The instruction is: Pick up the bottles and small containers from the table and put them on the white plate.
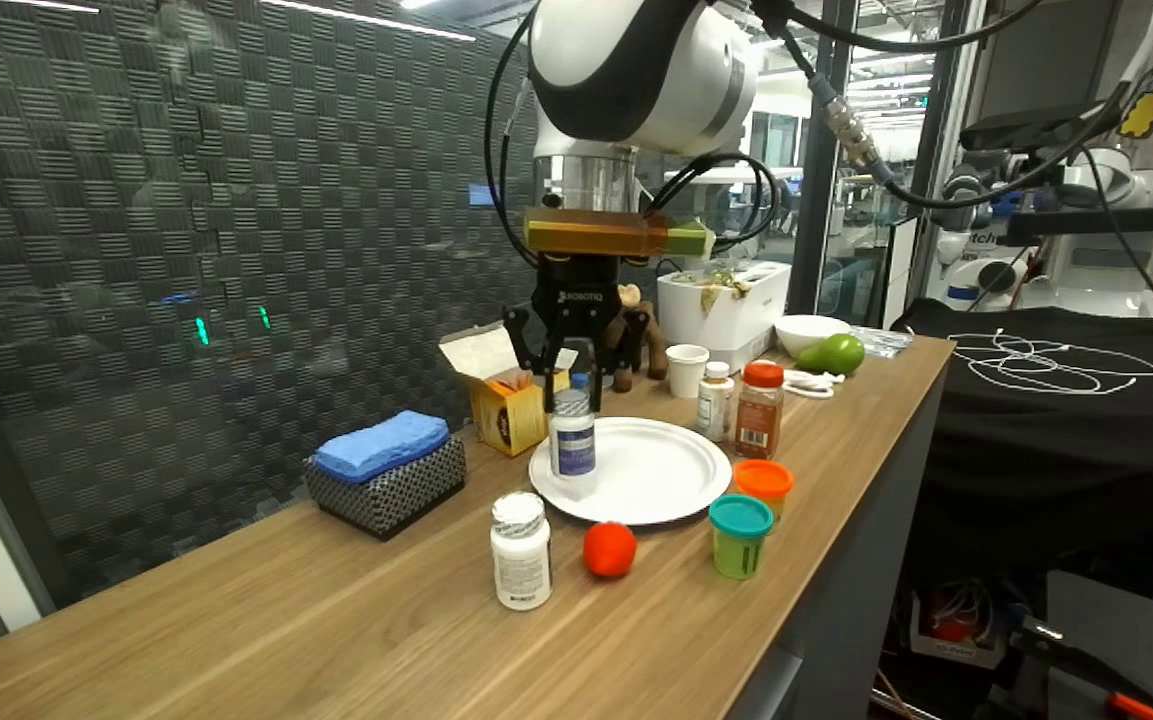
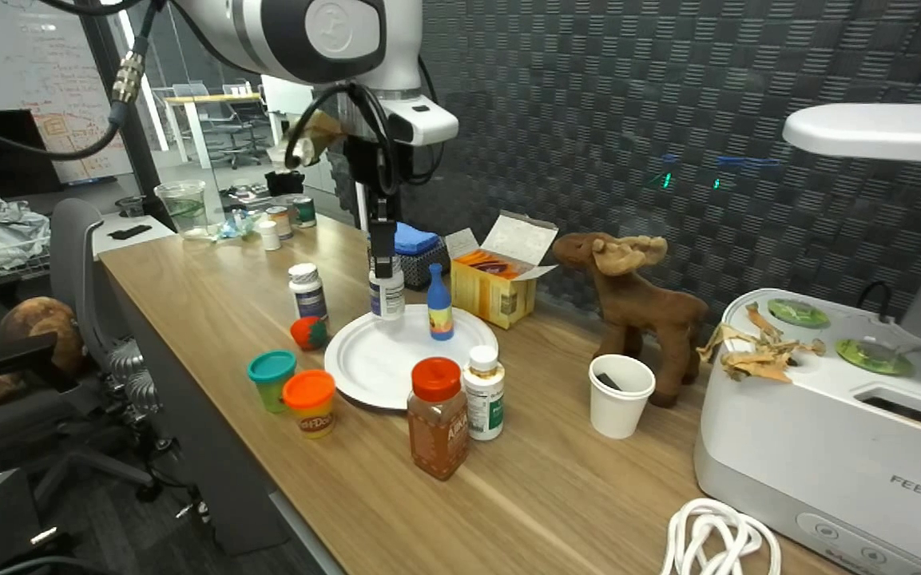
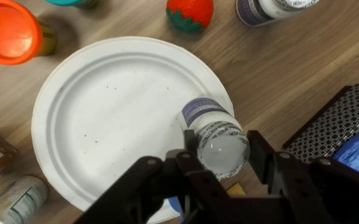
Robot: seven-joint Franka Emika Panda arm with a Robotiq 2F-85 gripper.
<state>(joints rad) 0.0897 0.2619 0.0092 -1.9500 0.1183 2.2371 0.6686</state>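
White with a purple-blue label, the held pill bottle (image 1: 573,445) was upright at one side of the white plate (image 1: 656,470), its silvery printed cap between the fingers (image 3: 190,140) of the hand (image 3: 220,140). Those fingers stood only as far apart as the cap was wide, pressed to it from both sides; I could not tell whether the bottle's base touched the plate. In the wrist view the hand hid nearly all of a blue bottle (image 2: 439,307), which stood on the plate; the top edge cut off the green tub (image 1: 739,545) and the second pill bottle (image 1: 521,560), and the left edge cropped the reddish-brown bottle (image 1: 759,415). That last one partly covered the green-labelled pill bottle (image 2: 485,395) in an exterior view, making three white pill bottles near or at the plate. Two tubs stood close together on the wooden tabletop (image 1: 336,620), the green tub with a teal lid and the yellow tub (image 2: 312,403) with an orange one. One red strawberry (image 1: 609,549) with green leaves lay near the plate, whose plain surface carried small dark specks. Most label print was too small to read.
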